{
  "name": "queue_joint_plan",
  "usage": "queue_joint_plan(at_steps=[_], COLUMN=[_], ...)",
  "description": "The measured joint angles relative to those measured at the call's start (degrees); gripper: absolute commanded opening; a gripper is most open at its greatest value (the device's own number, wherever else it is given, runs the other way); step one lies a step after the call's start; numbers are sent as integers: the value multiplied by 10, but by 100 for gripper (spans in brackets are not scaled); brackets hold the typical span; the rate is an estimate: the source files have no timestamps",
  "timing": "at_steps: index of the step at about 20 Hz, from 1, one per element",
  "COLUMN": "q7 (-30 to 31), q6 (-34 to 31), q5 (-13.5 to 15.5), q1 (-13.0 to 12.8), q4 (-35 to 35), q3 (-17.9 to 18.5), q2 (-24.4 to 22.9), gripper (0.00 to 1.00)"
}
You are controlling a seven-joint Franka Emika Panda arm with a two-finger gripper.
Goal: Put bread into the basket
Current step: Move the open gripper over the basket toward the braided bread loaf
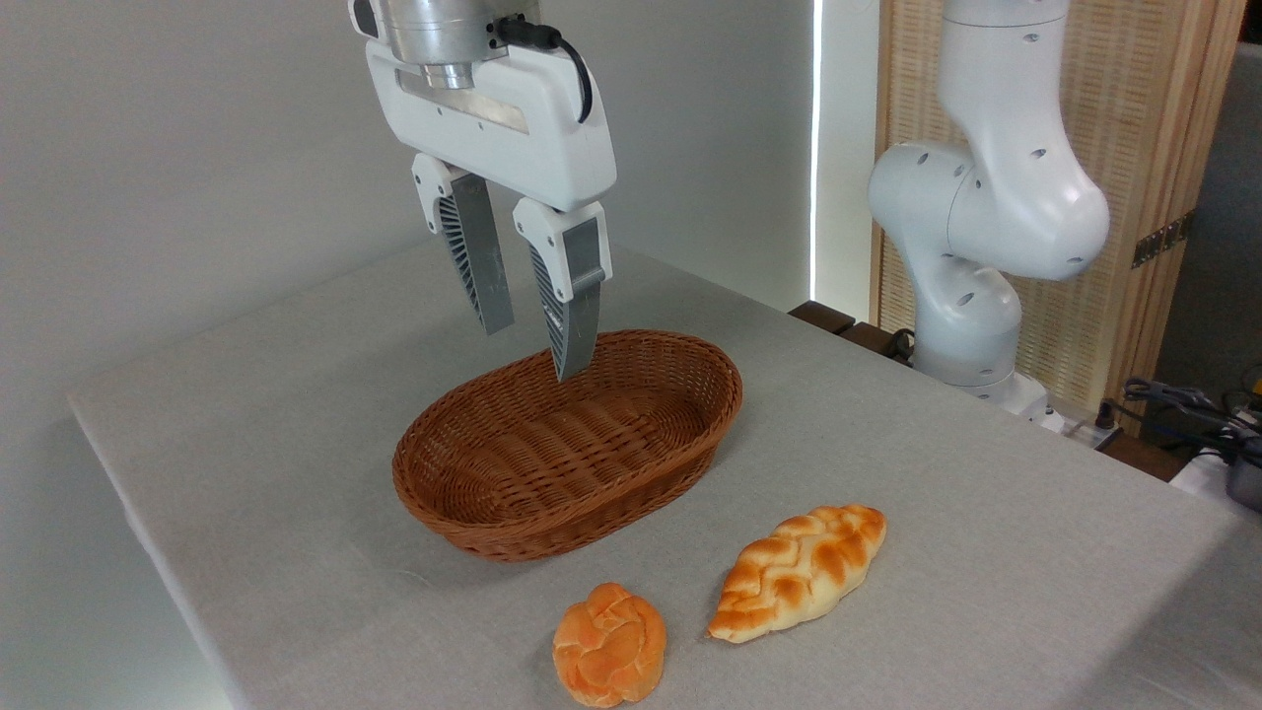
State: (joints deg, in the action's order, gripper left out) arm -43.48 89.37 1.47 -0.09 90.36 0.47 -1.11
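Wicker basket [567, 449] sits empty; nothing is done yet. My gripper [537, 340] hangs spread and empty above its far rim. The bread [799, 572] lies on the table [246, 444] at the basket's four o'clock.

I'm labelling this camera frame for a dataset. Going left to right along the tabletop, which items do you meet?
Wicker basket → round orange bun → braided loaf. The open gripper hangs above the basket's far side, so I leave it out of the order.
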Motion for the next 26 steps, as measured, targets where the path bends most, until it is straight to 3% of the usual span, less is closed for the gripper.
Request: queue_joint_plan(at_steps=[7, 16, 20, 26], q7=[-2, -2, -6, -41], q6=[-1, -1, 12, 87], q5=[0, 0, -1, -4], q1=[-4, -4, -4, -4], q4=[5, 10, 43, 153], q3=[-23, -24, -22, 2], q2=[4, 4, -9, -67], gripper=[100, 100, 100, 100])
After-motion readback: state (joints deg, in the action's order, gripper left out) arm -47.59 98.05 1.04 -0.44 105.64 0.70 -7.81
